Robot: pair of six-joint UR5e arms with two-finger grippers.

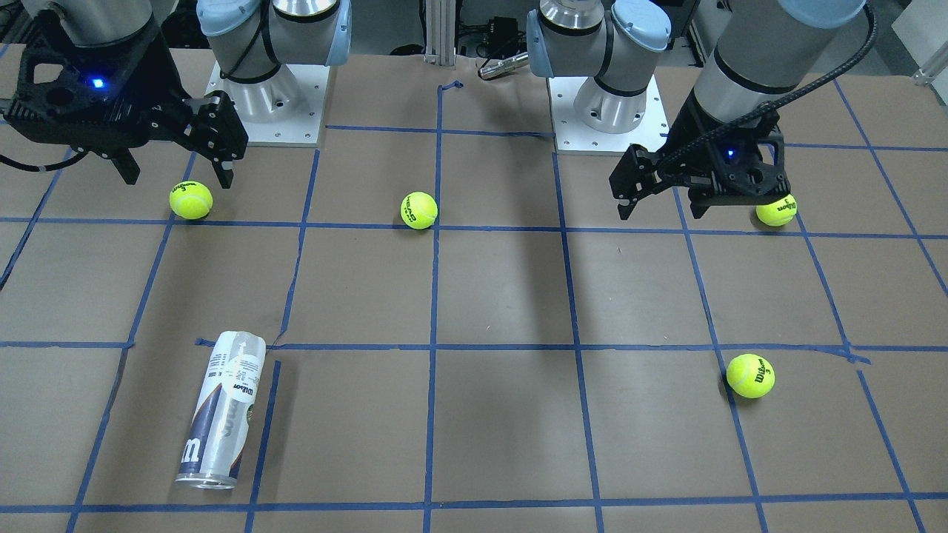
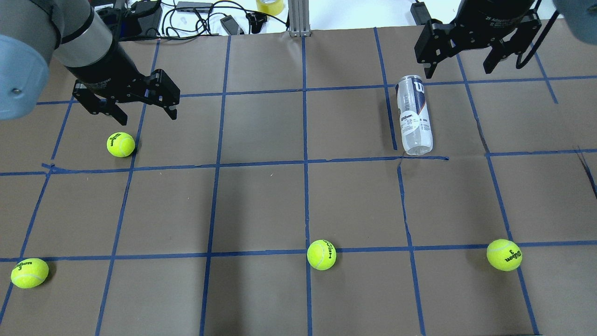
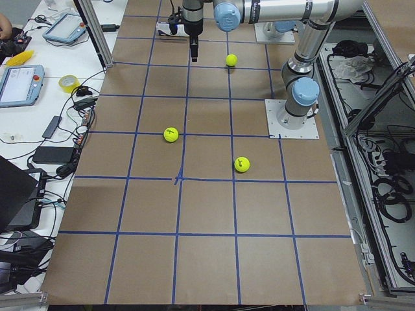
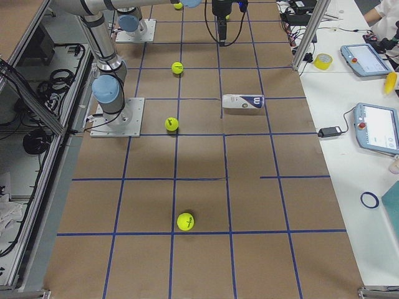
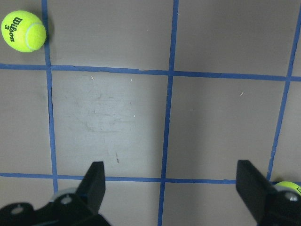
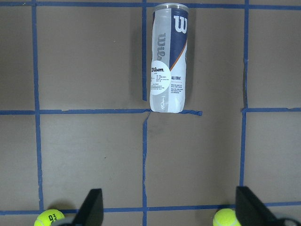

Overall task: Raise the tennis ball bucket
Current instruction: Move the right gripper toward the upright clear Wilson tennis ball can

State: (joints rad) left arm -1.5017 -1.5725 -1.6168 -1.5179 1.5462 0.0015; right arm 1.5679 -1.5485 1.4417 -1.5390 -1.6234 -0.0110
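The tennis ball bucket point(image 2: 413, 116) lies on its side on the brown table, a clear can with a white and navy label. It also shows in the front view point(image 1: 222, 411), the exterior right view point(image 4: 243, 101) and the right wrist view point(image 6: 168, 59), its metallic rim pointing away from the robot. My right gripper point(image 2: 459, 65) hangs open and empty high above the table, roughly over the can, and shows in the right wrist view point(image 6: 171, 209) too. My left gripper point(image 2: 147, 112) is open and empty above bare table, far from the can.
Tennis balls lie at the near left point(image 2: 29, 273), near middle point(image 2: 321, 255) and near right point(image 2: 504, 255). Blue tape lines grid the table. Cables and devices point(image 2: 186, 14) and a metal post point(image 2: 298, 18) line the far edge. The arm bases point(image 1: 266, 96) point(image 1: 607, 104) stand on the robot's side.
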